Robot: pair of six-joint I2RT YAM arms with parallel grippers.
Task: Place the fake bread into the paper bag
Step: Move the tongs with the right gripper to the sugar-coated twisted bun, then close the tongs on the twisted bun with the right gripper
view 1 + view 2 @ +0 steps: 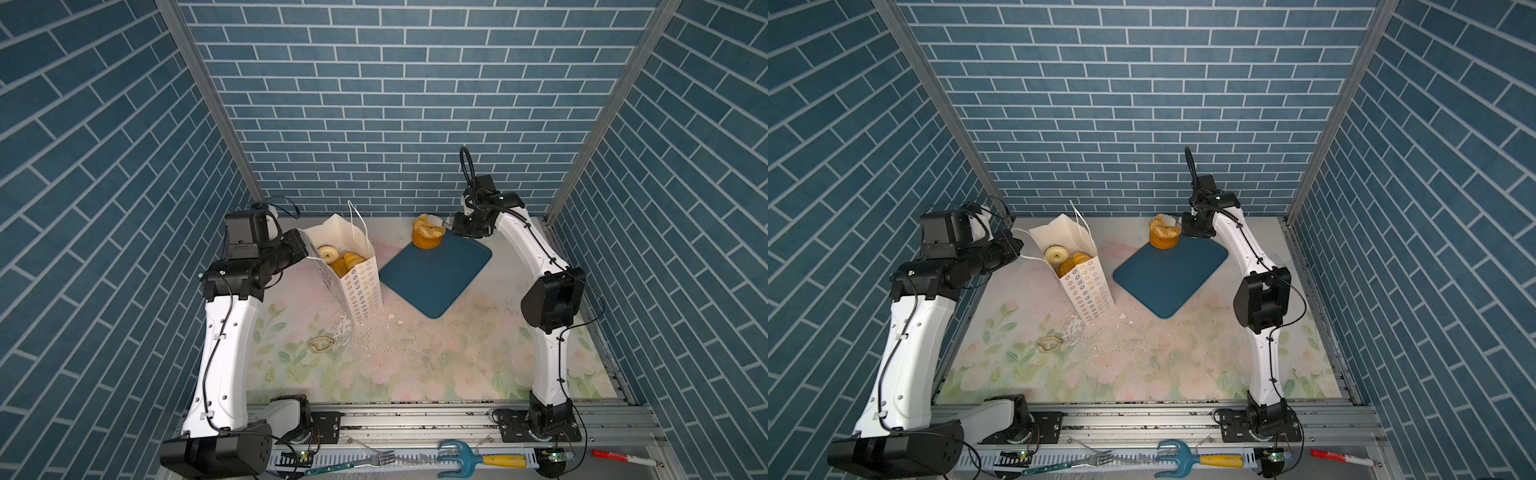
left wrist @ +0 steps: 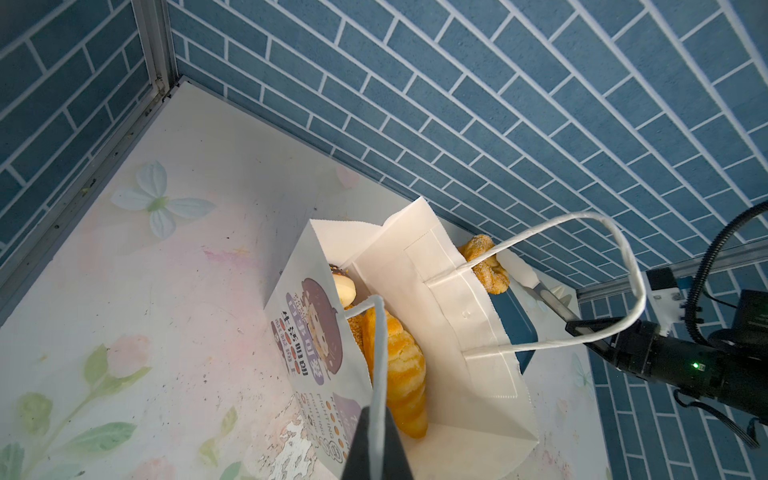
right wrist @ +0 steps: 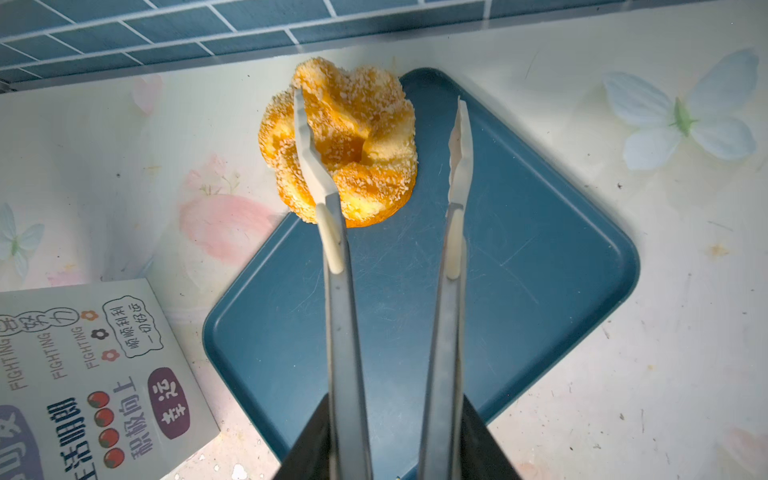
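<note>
Front rail: in both top views a fork (image 1: 374, 459), a blue hand rake (image 1: 457, 455) and a red marker (image 1: 615, 457) lie along the 6 o'clock edge. Neither wrist view shows them.
Mat: the floral mat (image 1: 415, 374) has white flecks scattered about its middle. A small pale loop (image 1: 320, 345) lies at 8 o'clock from there.
Paper bag: the paper bag (image 1: 361, 286) stands upright and open-mouthed at 10 o'clock, near the tray's 9 o'clock corner. The top views show its ring-patterned side, and only the left wrist view shows its cartoon-girl front.
Left gripper: the left gripper (image 2: 376, 432) is pinched tight on the bag's cord handle (image 2: 379, 365). Its own wrist view and both top views show this.
Bread in bag: a white ring (image 1: 328, 253) tops the golden pieces. The left wrist view adds a croissant (image 2: 403, 365) standing on end.
Tray: the dark teal tray (image 1: 436, 274) lies at 1 o'clock.
Right gripper: the right gripper (image 3: 395, 449) is clamped on the tongs (image 3: 340, 311), whose arms are spread. In its wrist view one blade crosses the cake's top and the other stands clear beside it. Whether the first blade touches the cake I cannot tell.
Cake: the sugar-dusted cake (image 3: 345, 141) stands at the tray's 12 o'clock corner.
</note>
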